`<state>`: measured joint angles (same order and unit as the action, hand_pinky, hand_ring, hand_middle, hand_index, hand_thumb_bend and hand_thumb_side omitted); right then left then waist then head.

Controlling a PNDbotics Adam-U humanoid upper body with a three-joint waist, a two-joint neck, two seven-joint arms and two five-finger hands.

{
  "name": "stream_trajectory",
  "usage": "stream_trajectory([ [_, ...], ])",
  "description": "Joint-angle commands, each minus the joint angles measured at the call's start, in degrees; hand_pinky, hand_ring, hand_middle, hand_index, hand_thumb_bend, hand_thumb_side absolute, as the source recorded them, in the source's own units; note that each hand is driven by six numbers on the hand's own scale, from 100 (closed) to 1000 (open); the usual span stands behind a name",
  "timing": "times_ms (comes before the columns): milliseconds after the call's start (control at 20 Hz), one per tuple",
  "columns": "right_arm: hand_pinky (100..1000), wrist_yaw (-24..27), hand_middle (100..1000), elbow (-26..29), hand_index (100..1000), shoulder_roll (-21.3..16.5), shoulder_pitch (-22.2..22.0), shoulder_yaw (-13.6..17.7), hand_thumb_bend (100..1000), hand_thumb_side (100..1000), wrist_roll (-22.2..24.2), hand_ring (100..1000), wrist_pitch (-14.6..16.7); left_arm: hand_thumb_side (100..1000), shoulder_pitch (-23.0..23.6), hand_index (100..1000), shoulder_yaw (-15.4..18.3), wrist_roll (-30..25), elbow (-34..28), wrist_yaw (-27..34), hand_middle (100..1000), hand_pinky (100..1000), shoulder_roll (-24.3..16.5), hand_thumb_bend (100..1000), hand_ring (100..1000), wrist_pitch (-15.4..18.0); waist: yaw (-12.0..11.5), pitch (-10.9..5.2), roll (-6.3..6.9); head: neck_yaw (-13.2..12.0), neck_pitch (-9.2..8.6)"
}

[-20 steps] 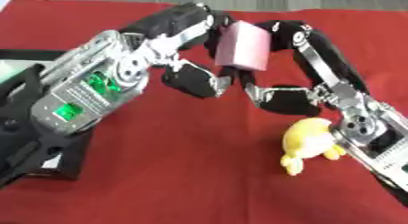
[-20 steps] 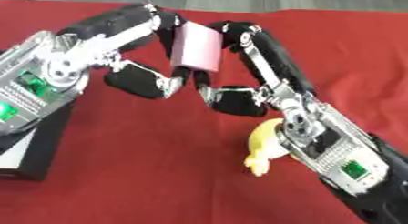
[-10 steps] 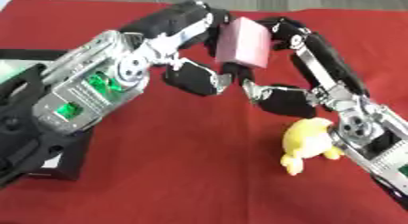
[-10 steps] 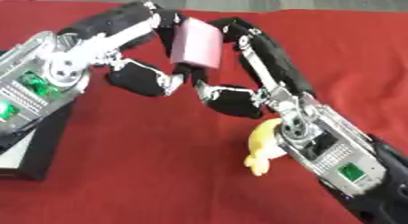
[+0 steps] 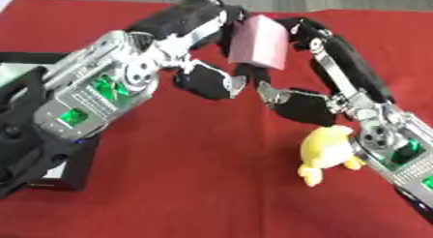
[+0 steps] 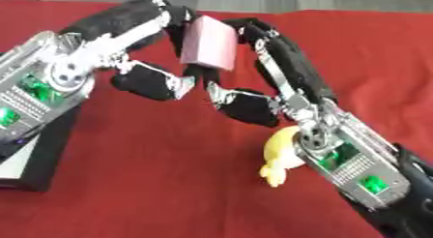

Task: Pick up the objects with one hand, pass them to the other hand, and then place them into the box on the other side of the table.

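Red cloth (image 5: 169, 184) all over the table, soft and a bit wrinkled, running right to the far edge, with a grey strip of room past it. At the left edge, a black box (image 5: 72, 167) with straight walls, a pale bit showing at its near corner; inside mostly hidden by the left arm, so cannot tell what is in it. Up in the middle, held above the cloth, a pink block (image 5: 260, 42), flat-sided and smooth, tilted a little. Left hand (image 5: 199, 24) on the block's left side, black fingers curled over the top edge and the fat black thumb sticking out below. Right hand (image 5: 325, 48) on the block's right side, long black fingers wrapped up along that edge, its own thumb pad low down near the left thumb. Both hands touching the block at once, one on each side, each curled round it. Arms shiny silver with black shells and small green parts glowing inside. Down on the cloth at the near right, a yellow duck (image 5: 325, 152), round and smooth like rubber, lying just beside the right wrist and partly tucked behind it, well apart from the box. Block far from the box too, between the two arms, nearer the far edge than the near one.
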<state>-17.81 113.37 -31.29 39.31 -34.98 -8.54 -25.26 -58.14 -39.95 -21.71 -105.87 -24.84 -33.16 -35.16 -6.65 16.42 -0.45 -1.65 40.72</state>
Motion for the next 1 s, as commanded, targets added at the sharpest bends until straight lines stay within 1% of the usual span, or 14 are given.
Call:
stream_trajectory([
  [50,828,0.8,863,1.2,889,-0.5,0.9,1.0,351,100,-1.3,836,0.4,248,-0.9,360,0.6,0.0,0.1,-0.7,461,972,-0.5,100,668,0.3,0.0,-0.50,0.19,-0.2,-0.24],
  [250,842,1.3,870,1.2,891,-0.6,0.9,0.9,376,100,-3.6,843,0.3,248,-1.0,358,0.6,-0.1,0.4,-0.6,456,971,-0.4,100,664,0.4,0.0,-0.49,0.20,-0.2,-0.30],
  [450,854,0.8,878,1.2,892,-0.6,0.9,0.8,404,100,-4.0,847,0.2,250,-0.9,355,0.4,-0.5,0.6,-0.6,452,970,-0.3,100,663,0.8,0.0,-0.46,0.23,-0.2,-0.23],
  [550,856,0.5,879,1.2,890,-0.7,0.9,0.9,415,119,-3.9,846,-0.2,250,-0.8,354,0.4,-0.8,0.7,-0.8,450,969,-0.3,100,662,1.1,0.0,-0.46,0.24,-0.2,-0.23],
  [700,855,0.2,878,1.2,887,-0.7,0.8,0.9,412,101,-4.2,844,-1.0,250,-0.7,354,0.4,-1.0,0.8,-1.0,447,969,-0.4,100,660,1.4,0.1,-0.50,0.26,-0.3,-0.23],
  [800,854,-0.1,879,1.2,888,-0.8,0.8,0.9,406,100,-4.7,845,-1.4,268,-0.5,356,0.4,-1.1,0.7,-1.1,449,964,-0.9,100,663,1.7,0.1,-0.58,0.37,-0.3,-0.15],
  [850,855,-0.3,879,1.2,891,-0.9,0.7,1.0,400,100,-4.9,846,-1.7,253,-0.4,356,0.4,-1.2,0.5,-1.2,449,962,-1.4,100,662,1.9,0.1,-0.67,0.48,-0.2,-0.06],
  [1000,856,-0.8,879,1.2,892,-1.4,0.4,1.0,392,100,-5.2,848,-2.5,253,-0.1,358,1.2,-1.2,-0.6,-1.2,450,957,-3.5,100,663,2.1,-0.1,-0.98,0.83,-0.1,0.23],
])
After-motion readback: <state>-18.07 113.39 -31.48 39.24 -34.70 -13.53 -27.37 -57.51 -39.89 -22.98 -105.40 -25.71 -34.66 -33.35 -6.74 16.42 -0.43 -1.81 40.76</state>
